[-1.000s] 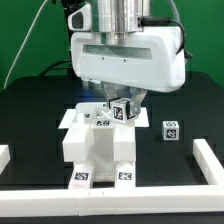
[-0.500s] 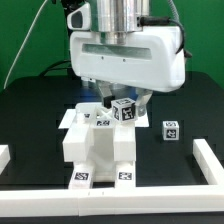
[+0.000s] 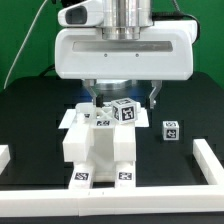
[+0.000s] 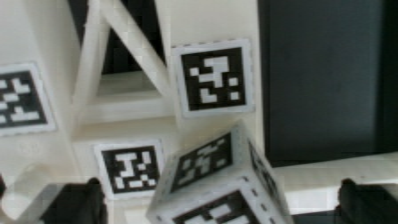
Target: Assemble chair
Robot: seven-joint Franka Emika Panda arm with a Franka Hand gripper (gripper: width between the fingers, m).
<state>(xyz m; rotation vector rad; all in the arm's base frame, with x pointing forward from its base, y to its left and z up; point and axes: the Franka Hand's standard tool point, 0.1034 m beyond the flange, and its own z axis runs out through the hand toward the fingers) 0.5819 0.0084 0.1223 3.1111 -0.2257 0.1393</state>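
Observation:
The partly built white chair (image 3: 100, 150) stands in the middle of the black table, with tags on its front and top. A small tagged white piece (image 3: 122, 111) sits tilted on its upper back part. My gripper (image 3: 121, 98) hangs right above that piece, jaws spread wide on either side of it. In the wrist view the tilted piece (image 4: 214, 180) lies between my dark fingertips (image 4: 71, 203), with clear gaps on both sides. My gripper (image 4: 217, 203) is open and holds nothing. The chair's slab and slats (image 4: 107, 90) lie beyond the piece.
A loose tagged white cube (image 3: 171, 130) stands on the table at the exterior view's right of the chair. Plain white border rails run along the front (image 3: 110, 205), the right (image 3: 210, 160) and the left (image 3: 4, 153).
My fingers have spread apart from the small tagged piece, and my hand now looks larger in the exterior view. The piece stays tilted on the chair.

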